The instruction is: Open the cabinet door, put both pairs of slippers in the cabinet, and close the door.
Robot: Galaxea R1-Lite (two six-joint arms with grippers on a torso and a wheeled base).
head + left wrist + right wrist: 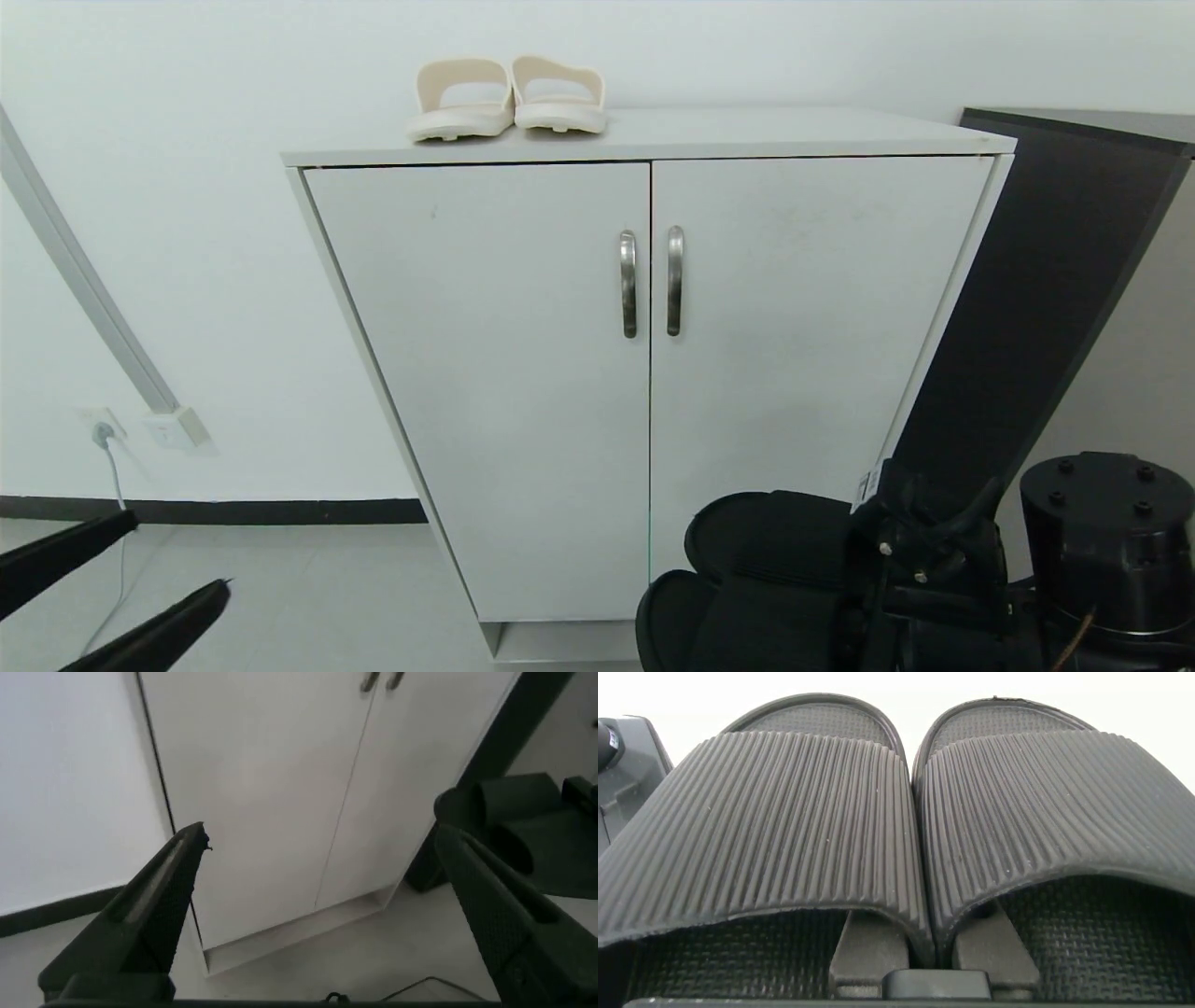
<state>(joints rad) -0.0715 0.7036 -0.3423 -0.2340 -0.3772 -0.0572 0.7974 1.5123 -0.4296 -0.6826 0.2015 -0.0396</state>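
A white two-door cabinet (523,373) stands against the wall with both doors closed and two metal handles (629,284) meeting at the middle. On its top lies a beige pair of slippers (509,99). My right gripper (896,583) is low at the right in front of the cabinet, shut on a black pair of slippers (747,560). In the right wrist view its fingers (854,952) sit under the ribbed straps, clamping the two black slippers (813,821) together. My left gripper (177,551) is open near the floor on the left, and its wrist view shows the cabinet's lower front (280,793).
A dark panel (1055,280) leans beside the cabinet's right side. A wall socket with a cable (105,434) and a slanted conduit (75,271) are on the left wall. Grey floor (308,579) spreads before the cabinet on the left.
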